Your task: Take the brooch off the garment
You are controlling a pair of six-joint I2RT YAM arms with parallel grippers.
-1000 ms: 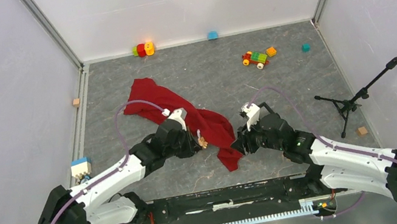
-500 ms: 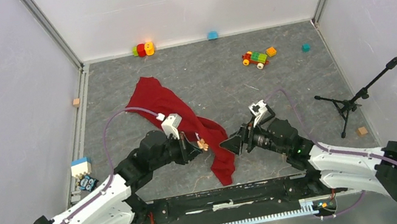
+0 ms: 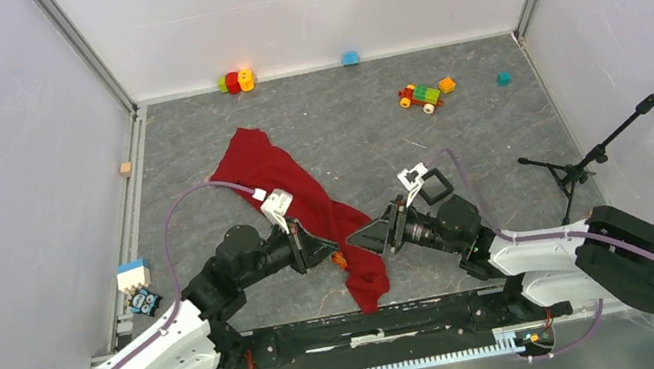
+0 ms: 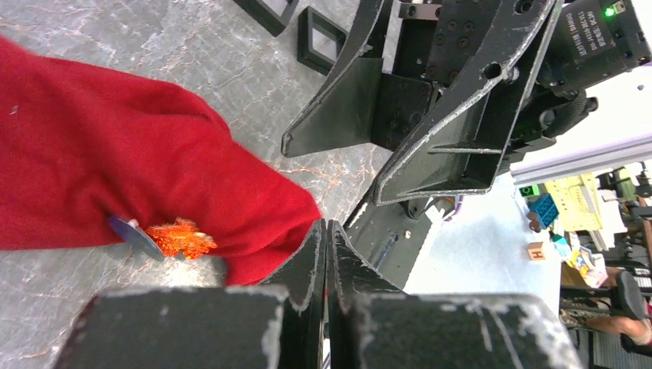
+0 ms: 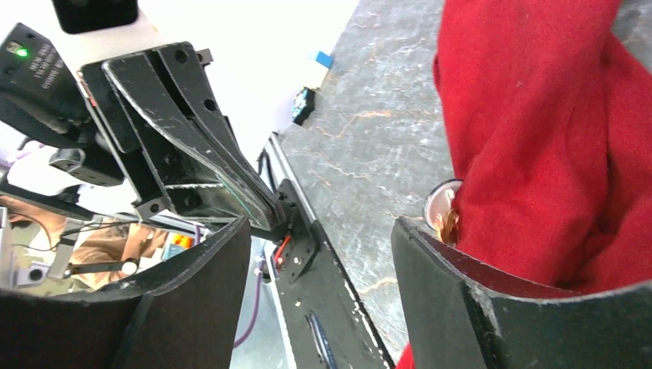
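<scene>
The garment (image 3: 296, 190) is a deep-red cloth lying crumpled on the grey table, also seen in the left wrist view (image 4: 115, 177) and the right wrist view (image 5: 538, 115). The brooch (image 3: 340, 261), fuzzy orange with a grey disc, sits at the cloth's near edge (image 4: 181, 237), partly tucked under a fold (image 5: 444, 217). My left gripper (image 3: 327, 253) is shut above the brooch (image 4: 327, 227), with nothing visible between its fingers. My right gripper (image 3: 358, 240) faces it, open (image 5: 319, 231), its fingers in the air above the cloth.
Small toys lie along the back: a red-yellow toy (image 3: 234, 81), a blue block (image 3: 349, 58), a toy car (image 3: 421, 96), a teal cube (image 3: 503, 78). A black tripod (image 3: 569, 170) stands at right. A blue-white block (image 3: 132, 276) sits at left.
The right gripper let go of the garment's lower end, opened wide and turned toward the left gripper. The left arm rose, and the brooch now lies lower.
</scene>
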